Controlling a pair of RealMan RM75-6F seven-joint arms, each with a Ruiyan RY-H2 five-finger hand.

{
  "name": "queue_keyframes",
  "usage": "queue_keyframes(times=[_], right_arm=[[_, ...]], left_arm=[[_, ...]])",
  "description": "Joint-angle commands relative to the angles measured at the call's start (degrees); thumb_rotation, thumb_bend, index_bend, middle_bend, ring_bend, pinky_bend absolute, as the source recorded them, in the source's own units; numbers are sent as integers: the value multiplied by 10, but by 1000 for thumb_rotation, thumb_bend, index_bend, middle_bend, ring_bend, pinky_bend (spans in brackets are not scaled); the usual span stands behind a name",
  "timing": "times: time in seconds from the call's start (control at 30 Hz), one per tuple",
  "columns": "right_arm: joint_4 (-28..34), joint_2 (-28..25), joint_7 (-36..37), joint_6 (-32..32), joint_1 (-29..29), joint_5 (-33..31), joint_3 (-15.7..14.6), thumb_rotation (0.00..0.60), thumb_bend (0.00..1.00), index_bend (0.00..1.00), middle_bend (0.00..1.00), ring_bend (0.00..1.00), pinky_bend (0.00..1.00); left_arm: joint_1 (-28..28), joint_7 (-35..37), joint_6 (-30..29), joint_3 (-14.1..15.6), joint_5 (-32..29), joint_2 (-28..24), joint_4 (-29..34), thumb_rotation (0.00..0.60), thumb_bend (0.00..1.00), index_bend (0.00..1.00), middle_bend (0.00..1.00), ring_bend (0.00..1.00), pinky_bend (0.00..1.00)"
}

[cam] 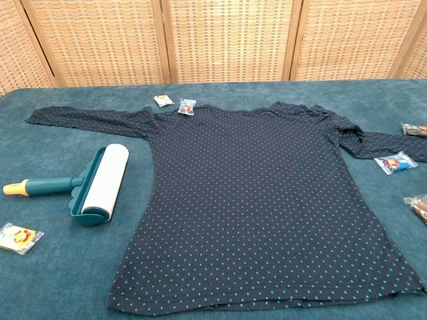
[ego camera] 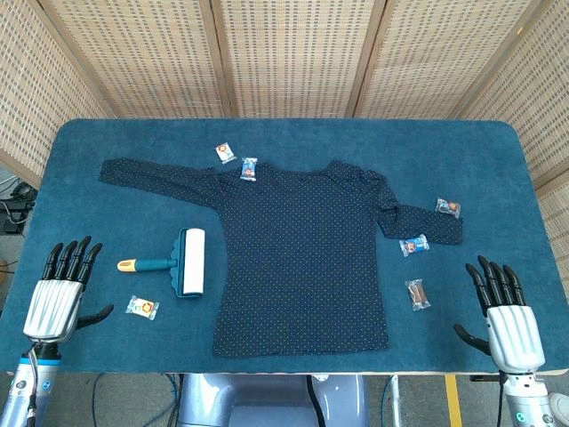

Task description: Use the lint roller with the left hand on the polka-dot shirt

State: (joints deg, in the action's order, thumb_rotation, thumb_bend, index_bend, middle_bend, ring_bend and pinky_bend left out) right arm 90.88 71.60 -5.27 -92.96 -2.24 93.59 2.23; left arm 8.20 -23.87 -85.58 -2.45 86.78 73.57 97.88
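**Roller idle beside spread shirt**

Blue table (ego camera: 80, 142) from the head view: polka-dot shirt (ego camera: 302, 267) flat, lint roller (ego camera: 182, 261) just left; left hand (ego camera: 60, 289) and right hand (ego camera: 502, 311) spread, empty; candy packets (ego camera: 414, 245) scattered.
Chest view: lint roller (cam: 100, 181) white, teal-handled, untouched; a packet (cam: 187, 106) rests on the collar.

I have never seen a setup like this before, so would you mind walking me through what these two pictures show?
These are two cameras on one two-armed robot. The head view looks down on the whole table, which is covered in blue cloth; the chest view looks across it from lower down.

The two silver and black shapes at the bottom corners of the head view are its hands: the left robot hand and the right robot hand. Both are held open above the cloth and hold nothing.

Spread flat in the middle is a dark polka-dot shirt. Beside it, toward the left hand, lies a lint roller with a teal frame, white roll and yellow-tipped handle. Several small wrapped snacks are scattered around, some of them resting on the shirt.
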Motion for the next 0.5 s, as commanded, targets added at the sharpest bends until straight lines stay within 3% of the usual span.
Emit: queue_keyframes(times=[0.03,0.5], right_arm=[[0,0,1,0,0,-1,0,600,38,0,0,0,0],[5,-2,3,2,1,4,-2,600,36,0,0,0,0]], left_arm=[[0,-1,0,0,-1,0,1,600,0,0,0,0,0],[0,-4,5,-1,-7,-4,7,600,0,0,0,0,0]])
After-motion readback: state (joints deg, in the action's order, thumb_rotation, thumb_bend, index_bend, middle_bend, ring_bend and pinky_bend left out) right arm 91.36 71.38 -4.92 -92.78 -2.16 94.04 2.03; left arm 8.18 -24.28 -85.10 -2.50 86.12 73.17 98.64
